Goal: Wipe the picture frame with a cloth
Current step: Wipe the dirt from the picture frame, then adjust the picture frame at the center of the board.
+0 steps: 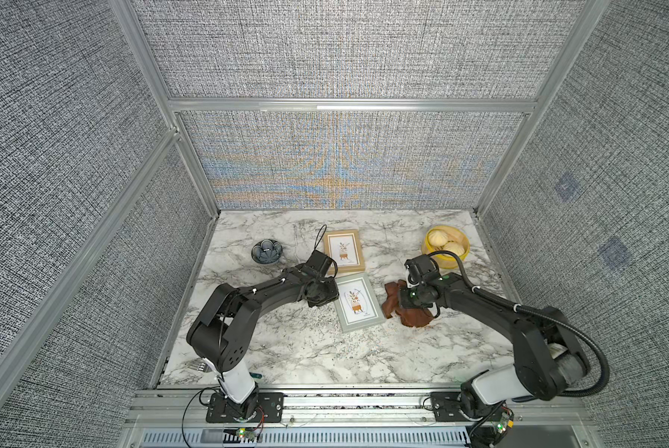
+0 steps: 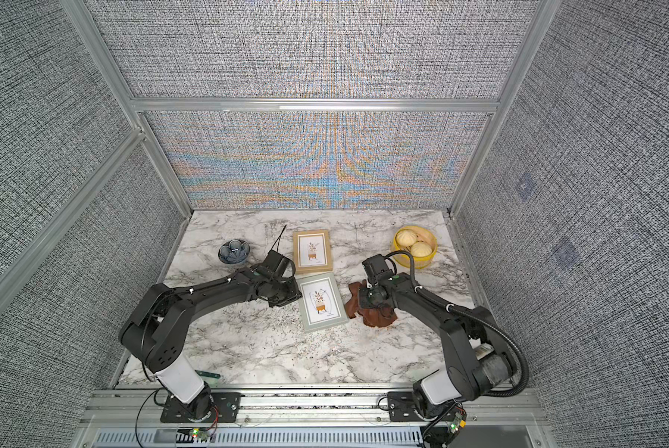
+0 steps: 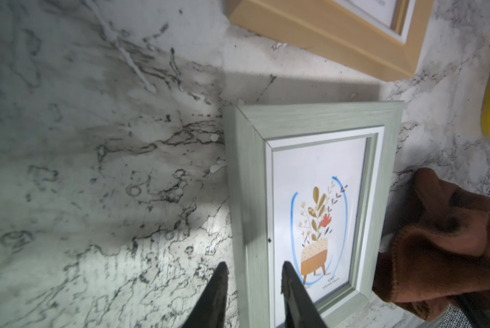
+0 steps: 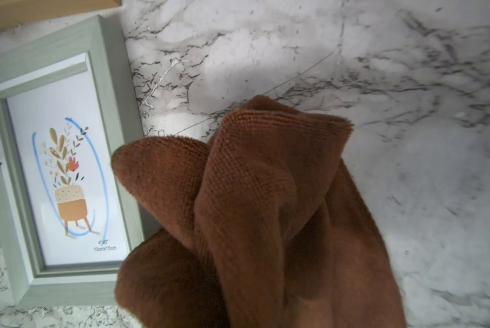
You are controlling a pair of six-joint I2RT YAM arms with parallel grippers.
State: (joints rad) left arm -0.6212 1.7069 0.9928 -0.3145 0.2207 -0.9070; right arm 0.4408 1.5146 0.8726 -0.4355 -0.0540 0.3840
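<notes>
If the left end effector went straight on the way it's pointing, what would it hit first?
Most likely the green picture frame: its side rail lies between the open fingertips of the left end effector. Depth is unclear; the outer fingertip might touch the marble table first.

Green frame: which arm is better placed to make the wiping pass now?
Right. The right gripper is shut on the bunched cloth, just beside the green frame. The left gripper carries no cloth; its open jaws straddle the frame's opposite edge, probably better suited to steadying.
</notes>
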